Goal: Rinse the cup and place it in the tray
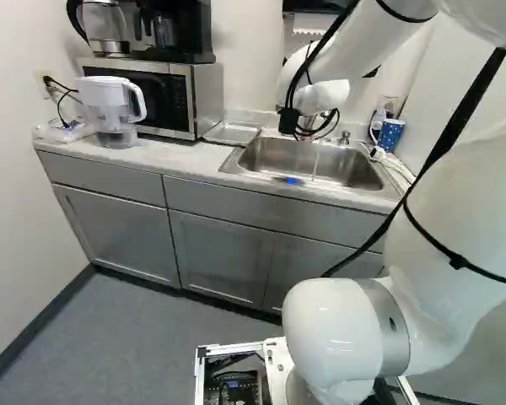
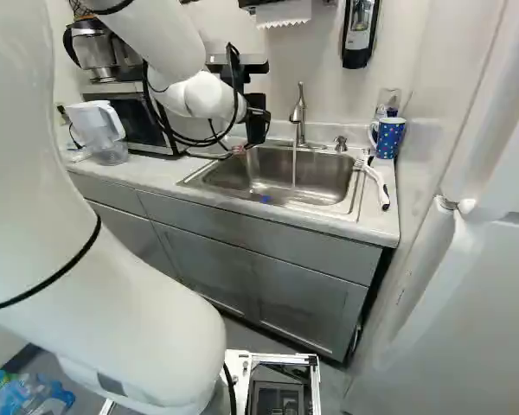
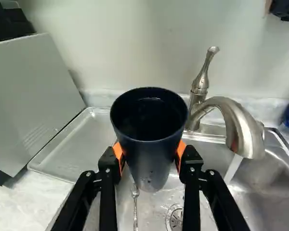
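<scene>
In the right base view my gripper (image 2: 240,150) is over the side of the sink (image 2: 339,204) nearer the microwave. The wrist view has the gripper (image 3: 150,152) shut on a dark blue cup (image 3: 150,169), an orange pad against each side. The cup's mouth faces the camera, with a glossy, liquid-like surface inside. Water runs from the faucet (image 3: 245,132) beside the cup, not into it. A shallow metal tray (image 3: 70,149) lies on the counter on the cup's other side, apart from it; it also shows in the left base view.
A thin trickle of water runs into the sink below the cup. The microwave (image 1: 164,97) and a water pitcher (image 1: 112,110) stand beyond the tray. At the sink's other side are a dotted blue mug (image 2: 387,138) and a white-handled brush (image 2: 376,181).
</scene>
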{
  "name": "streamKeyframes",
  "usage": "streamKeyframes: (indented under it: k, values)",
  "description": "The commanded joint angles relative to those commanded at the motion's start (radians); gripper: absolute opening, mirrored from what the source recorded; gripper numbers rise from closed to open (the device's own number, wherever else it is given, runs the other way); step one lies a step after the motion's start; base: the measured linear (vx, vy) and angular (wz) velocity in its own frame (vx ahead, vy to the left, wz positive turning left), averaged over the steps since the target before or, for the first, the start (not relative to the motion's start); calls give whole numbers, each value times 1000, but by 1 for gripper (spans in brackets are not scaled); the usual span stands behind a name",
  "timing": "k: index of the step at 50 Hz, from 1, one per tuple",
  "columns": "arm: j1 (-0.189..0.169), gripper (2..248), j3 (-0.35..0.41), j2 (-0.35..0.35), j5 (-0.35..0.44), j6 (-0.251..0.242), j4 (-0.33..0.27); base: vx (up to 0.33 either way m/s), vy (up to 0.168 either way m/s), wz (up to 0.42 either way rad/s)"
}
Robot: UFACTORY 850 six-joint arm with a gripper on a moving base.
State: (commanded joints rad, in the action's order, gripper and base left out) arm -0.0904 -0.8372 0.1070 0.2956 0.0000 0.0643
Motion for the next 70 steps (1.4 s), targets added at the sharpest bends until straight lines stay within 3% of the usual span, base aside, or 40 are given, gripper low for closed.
streamKeyframes:
  k: [57, 70]
  values:
    - [1, 122, -55, 45, -68, 0, 0, 0, 0, 0]
    - [1, 122, -55, 45, -68, 97, 0, 0, 0, 0]
